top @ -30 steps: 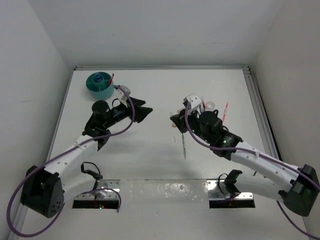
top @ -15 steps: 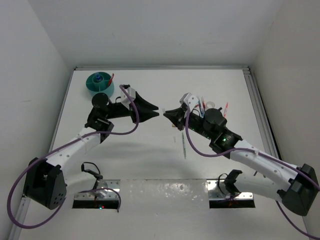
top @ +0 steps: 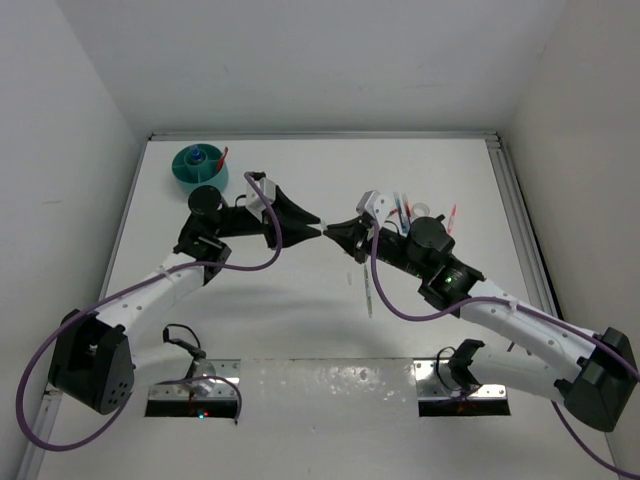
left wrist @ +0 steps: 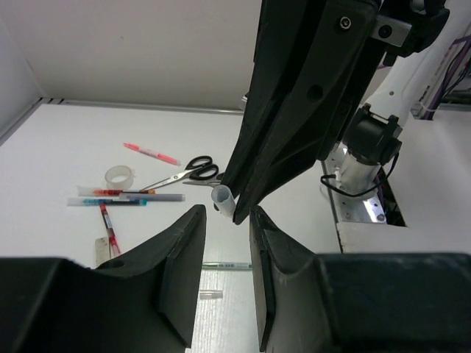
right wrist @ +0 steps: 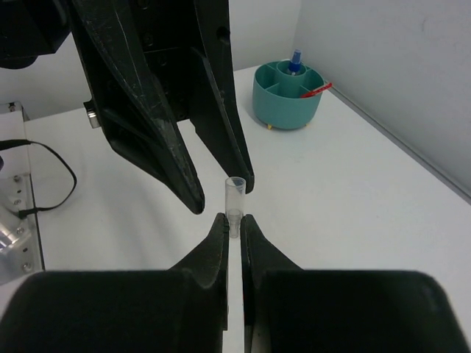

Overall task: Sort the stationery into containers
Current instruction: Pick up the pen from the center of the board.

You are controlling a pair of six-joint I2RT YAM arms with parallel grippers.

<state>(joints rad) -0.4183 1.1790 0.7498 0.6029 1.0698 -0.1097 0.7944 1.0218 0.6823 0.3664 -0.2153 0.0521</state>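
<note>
We found the two arms meeting tip to tip above the middle of the table [top: 300,180]. The right gripper [right wrist: 232,220] was pinched tight on one end of a small clear cap [right wrist: 235,193], which stuck out level from its fingertips with the open end toward the left gripper. The left gripper [left wrist: 226,213] faced it with its jaws spread apart, and the open end of the cap sat in the gap at their tips; we could not tell whether either left finger touched it. The round teal tub [right wrist: 285,110] stood well apart from both grippers, near the far left corner of the table. A blue-capped bottle [right wrist: 296,60] stood upright in one of its compartments, and a red pen [right wrist: 316,90] leaned out over its rim on another side; which compartment held the pen we could not make out. A thin grey pen [top: 368,290] lay flat on the table below the meeting point, on the right arm's side. The other stationery lay loose on the table on the right arm's side: black-handled scissors [left wrist: 185,171] with the blades closed, a white tape roll [left wrist: 118,175] lying flat near them, a pinkish-red pen [left wrist: 151,153] farther off, and a few more pens [left wrist: 125,198] side by side just short of the tape roll.
</note>
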